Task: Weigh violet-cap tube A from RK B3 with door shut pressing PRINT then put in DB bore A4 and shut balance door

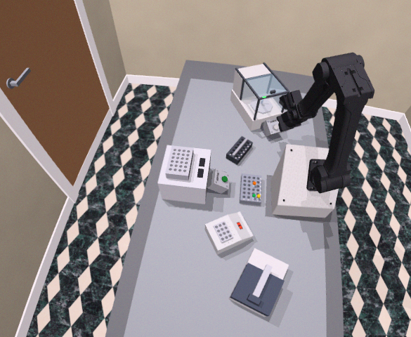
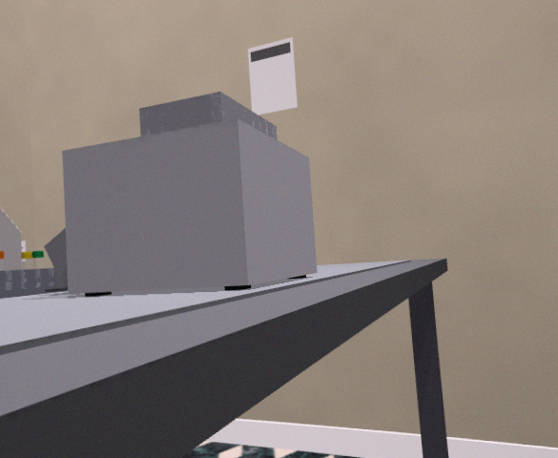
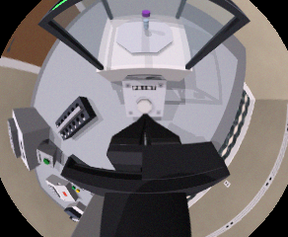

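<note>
Tube A, with its violet cap, stands upright on the pan of the balance, behind the pan's centre in the wrist view. The balance's door lies over the top of the glass box and looks shut. The green lamp is lit. My gripper is shut and empty, its tips close to the white PRINT key; the key shows uncovered, and contact is not visible. The dry block DB has a red display, and no tube shows in its bores.
The rack RK holds orange, green and yellow capped tubes. The black magnet block MG lies between the mixer MX and the balance. The spectrophotometer SP has its dark lid down.
</note>
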You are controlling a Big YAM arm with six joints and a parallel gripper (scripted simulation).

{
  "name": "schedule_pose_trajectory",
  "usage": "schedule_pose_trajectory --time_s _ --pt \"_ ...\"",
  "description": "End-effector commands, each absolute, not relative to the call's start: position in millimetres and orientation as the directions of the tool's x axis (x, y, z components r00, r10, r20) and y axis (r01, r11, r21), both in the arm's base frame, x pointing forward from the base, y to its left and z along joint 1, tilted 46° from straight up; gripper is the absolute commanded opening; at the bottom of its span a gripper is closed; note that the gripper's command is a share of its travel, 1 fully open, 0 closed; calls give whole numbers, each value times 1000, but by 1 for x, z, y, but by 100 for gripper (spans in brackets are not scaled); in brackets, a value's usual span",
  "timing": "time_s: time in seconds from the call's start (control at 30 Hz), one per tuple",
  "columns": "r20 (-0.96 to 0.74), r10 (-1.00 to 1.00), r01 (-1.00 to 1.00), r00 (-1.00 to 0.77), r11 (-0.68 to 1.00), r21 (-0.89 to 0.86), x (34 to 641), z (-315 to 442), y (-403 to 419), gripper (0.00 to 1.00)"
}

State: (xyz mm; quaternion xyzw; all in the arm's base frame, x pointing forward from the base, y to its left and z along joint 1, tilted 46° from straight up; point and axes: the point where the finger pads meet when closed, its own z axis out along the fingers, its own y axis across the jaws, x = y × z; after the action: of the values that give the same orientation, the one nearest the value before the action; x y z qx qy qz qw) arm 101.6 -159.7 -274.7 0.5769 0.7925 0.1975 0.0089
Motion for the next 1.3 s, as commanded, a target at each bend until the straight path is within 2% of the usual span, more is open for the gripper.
schedule_pose_trajectory --time_s 0.0,1.27 --pt "200 919 907 -341 266 325 100 -265 -168 0" --pt "201 919 908 -340 265 325 87 -216 -183 0"
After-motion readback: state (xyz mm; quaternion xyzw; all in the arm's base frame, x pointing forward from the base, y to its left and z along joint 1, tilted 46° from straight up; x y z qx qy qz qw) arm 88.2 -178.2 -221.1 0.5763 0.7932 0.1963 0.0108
